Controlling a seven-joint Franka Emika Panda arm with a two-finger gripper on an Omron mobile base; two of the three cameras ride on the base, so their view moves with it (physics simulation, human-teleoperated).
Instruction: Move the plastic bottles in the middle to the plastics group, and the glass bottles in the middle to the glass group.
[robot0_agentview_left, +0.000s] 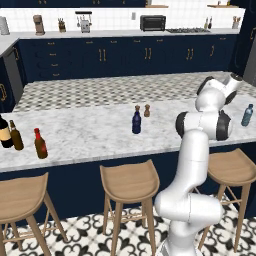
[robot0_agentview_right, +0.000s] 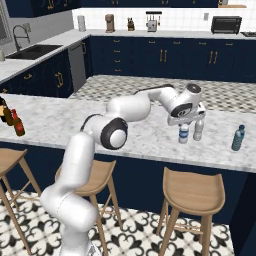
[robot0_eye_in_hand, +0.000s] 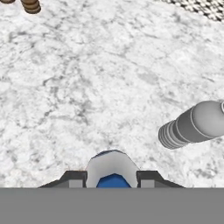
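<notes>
My gripper (robot0_agentview_right: 184, 125) is at the right part of the island counter, shut around the top of the clear water bottle (robot0_agentview_right: 184, 134) with its blue cap and blue label. In the hand view the cap (robot0_eye_in_hand: 112, 168) sits between the fingertips. The bottle's base is at the counter, just left of the greyish clear bottle (robot0_agentview_right: 198, 129) (robot0_eye_in_hand: 192, 124). The teal-blue bottle (robot0_agentview_right: 238, 138) (robot0_agentview_left: 247, 115) stands further right. The dark navy bottle (robot0_agentview_left: 136, 121) is mid-counter. At the far left are the wine bottle (robot0_agentview_left: 4, 132), the amber bottle (robot0_agentview_left: 16, 136) and the red-capped brown bottle (robot0_agentview_left: 40, 144).
A small brown shaker (robot0_agentview_left: 147, 110) stands just behind the navy bottle. Wooden stools (robot0_agentview_left: 129, 182) line the near side of the island (robot0_agentview_left: 85, 132). A sink (robot0_agentview_right: 30, 51) sits on the back left counter.
</notes>
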